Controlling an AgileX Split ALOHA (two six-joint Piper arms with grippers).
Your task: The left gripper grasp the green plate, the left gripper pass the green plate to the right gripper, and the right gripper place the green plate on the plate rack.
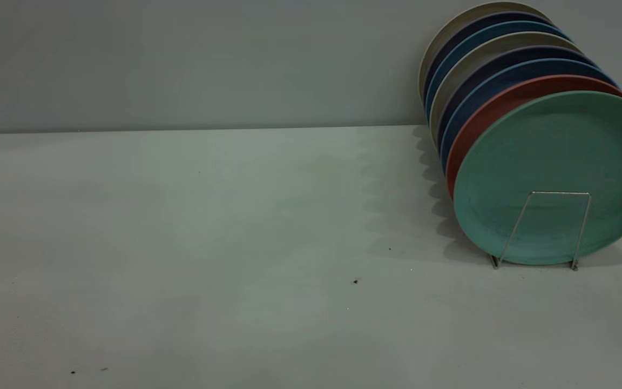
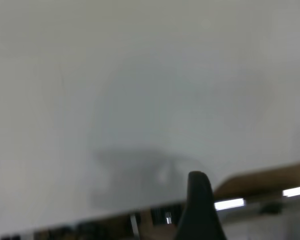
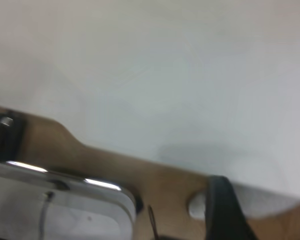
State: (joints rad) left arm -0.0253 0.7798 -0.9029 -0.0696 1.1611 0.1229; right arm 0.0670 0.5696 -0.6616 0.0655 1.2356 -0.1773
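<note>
The green plate [image 1: 559,156] stands upright at the front of a row of plates on the plate rack, at the right of the exterior view. A silver wire loop of the plate rack [image 1: 559,192] crosses the plate's lower face. Neither gripper shows in the exterior view. In the left wrist view, one black finger [image 2: 197,200] of my left gripper [image 2: 240,210] shows over the white table, with nothing between the jaws. In the right wrist view, my right gripper [image 3: 264,205] is open and empty, with one finger [image 3: 225,210] over the table's edge.
Behind the green plate stand a salmon-pink plate [image 1: 497,105], several blue plates [image 1: 484,43] and beige plates [image 1: 451,38]. The white table [image 1: 208,243] runs left of the rack. A wooden edge [image 3: 140,175] and a silver box [image 3: 65,210] show in the right wrist view.
</note>
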